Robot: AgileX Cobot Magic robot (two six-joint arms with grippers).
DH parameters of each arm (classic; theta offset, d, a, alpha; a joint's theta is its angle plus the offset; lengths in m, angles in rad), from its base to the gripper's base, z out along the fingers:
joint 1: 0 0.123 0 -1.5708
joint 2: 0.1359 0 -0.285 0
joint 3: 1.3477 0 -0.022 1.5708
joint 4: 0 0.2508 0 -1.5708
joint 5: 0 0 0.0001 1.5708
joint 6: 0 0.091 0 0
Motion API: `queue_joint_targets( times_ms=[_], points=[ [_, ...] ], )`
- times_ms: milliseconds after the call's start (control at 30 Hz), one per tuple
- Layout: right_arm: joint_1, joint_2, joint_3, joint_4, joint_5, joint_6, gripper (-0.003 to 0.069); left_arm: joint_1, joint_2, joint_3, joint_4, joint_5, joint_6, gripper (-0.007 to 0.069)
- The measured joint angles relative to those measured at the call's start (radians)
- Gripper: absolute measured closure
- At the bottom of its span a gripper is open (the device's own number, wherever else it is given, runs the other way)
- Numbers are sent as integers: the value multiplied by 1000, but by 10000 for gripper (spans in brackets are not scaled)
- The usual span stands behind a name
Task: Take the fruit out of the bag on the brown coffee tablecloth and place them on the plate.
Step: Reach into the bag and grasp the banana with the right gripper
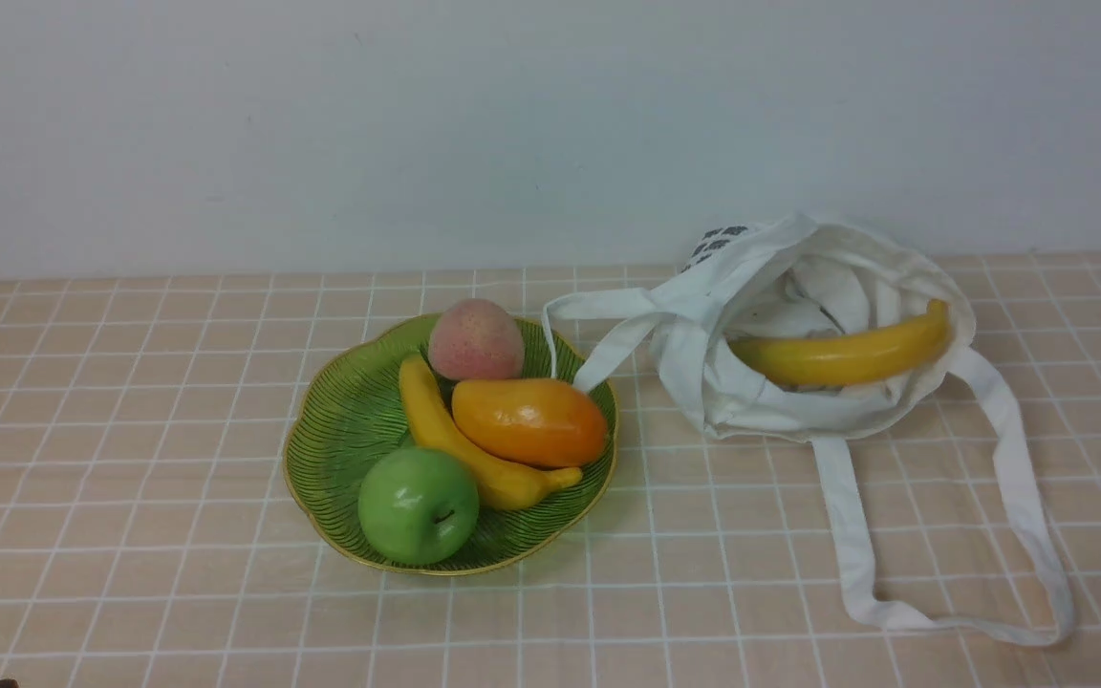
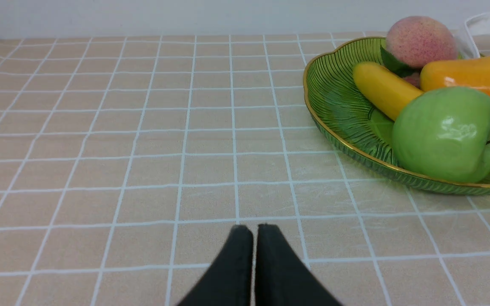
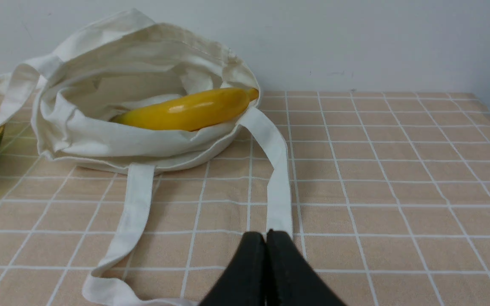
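With my right gripper [image 3: 266,233] pressed together, I faced the long yellow plastic banana [image 3: 185,112] ahead in the white cloth tote bag [image 3: 100,140]; grasping it would need spread jaws.

Bright, even light from above leaves only faint, soft shadows beside the plate [image 1: 321,420] and the bag [image 1: 751,401]. Small white glints sit on the apple [image 2: 445,136] and the long banana [image 3: 185,112]. Close to the lens, the left gripper [image 2: 254,227] and right gripper [image 3: 266,233] look blurred.

Left gripper [image 2: 253,229]: two matte black fingers [image 2: 236,263], wedge-shaped, widening back from blunt rounded tips. Right gripper [image 3: 266,234]: same matte black wedge pair, smooth faces, blunt tips.
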Motion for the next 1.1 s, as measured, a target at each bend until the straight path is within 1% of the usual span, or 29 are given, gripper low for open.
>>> queue_joint_targets(
  times_ms=[867, 933, 967, 1067, 1100],
  points=[
    [0, 0, 0, 2, 0, 0, 669, 0, 0, 0, 0, 0, 0, 632],
    [0, 0, 0, 35, -18, 4, 669, 0, 0, 0, 0, 0, 0, 632],
    [0, 0, 4, 72, -43, 15, 669, 0, 0, 0, 0, 0, 0, 632],
    [0, 0, 5, 248, -206, 95, 669, 0, 0, 0, 0, 0, 0, 632],
    [0, 0, 5, 290, -250, 109, 669, 0, 0, 0, 0, 0, 0, 632]
  ],
)
